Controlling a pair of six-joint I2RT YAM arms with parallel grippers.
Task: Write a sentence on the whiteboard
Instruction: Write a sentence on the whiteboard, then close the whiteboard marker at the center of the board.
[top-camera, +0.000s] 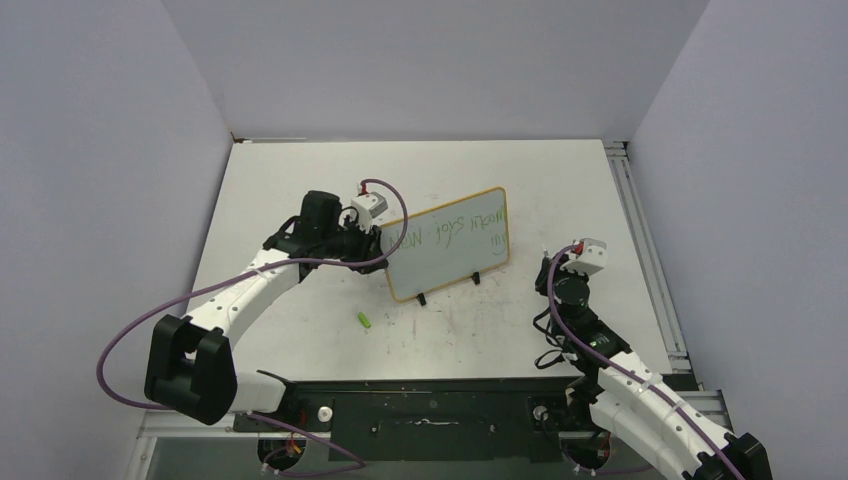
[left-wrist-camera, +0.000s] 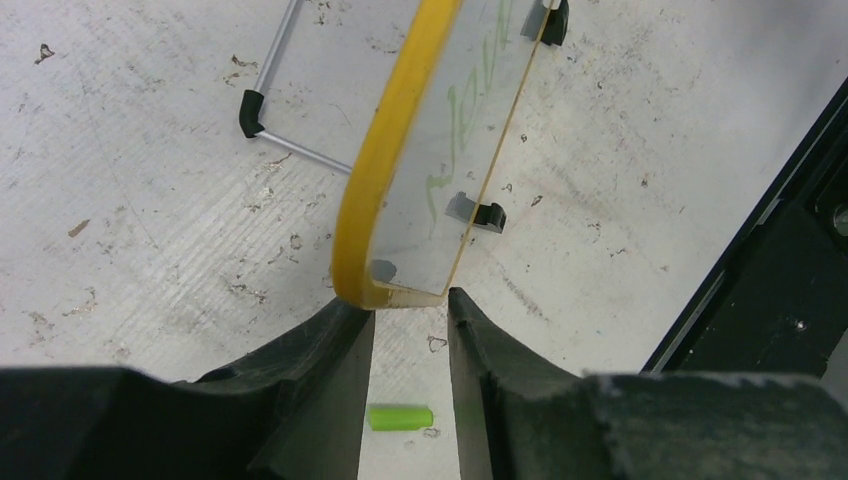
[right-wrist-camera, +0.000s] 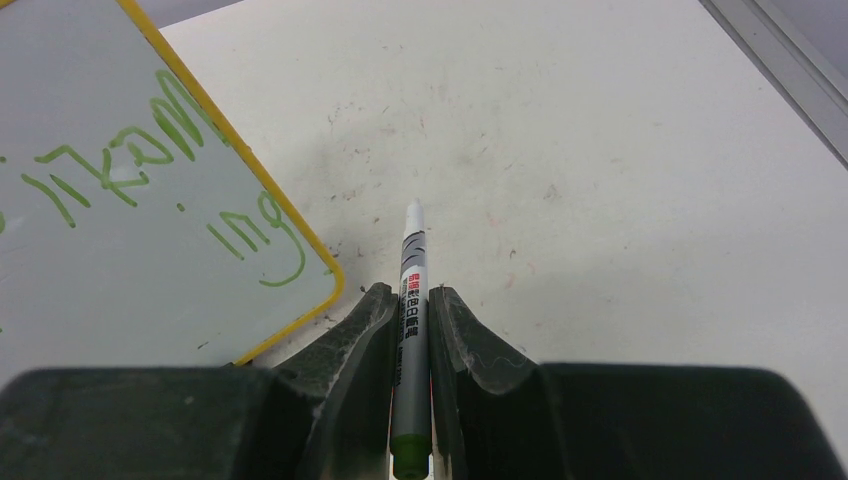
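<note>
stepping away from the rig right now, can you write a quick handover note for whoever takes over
Left gripper: open, straddling the left edge of the whiteboard; contact unclear.
Right gripper: shut on the uncapped marker, to the right of the board, tip clear of it.
The board stands propped in the middle of the table; the green cap lies in front of it.
Done: a green sentence over two lines, the second short.
Left: probably check that the sentence is complete, then cap the marker and put it down.
</note>
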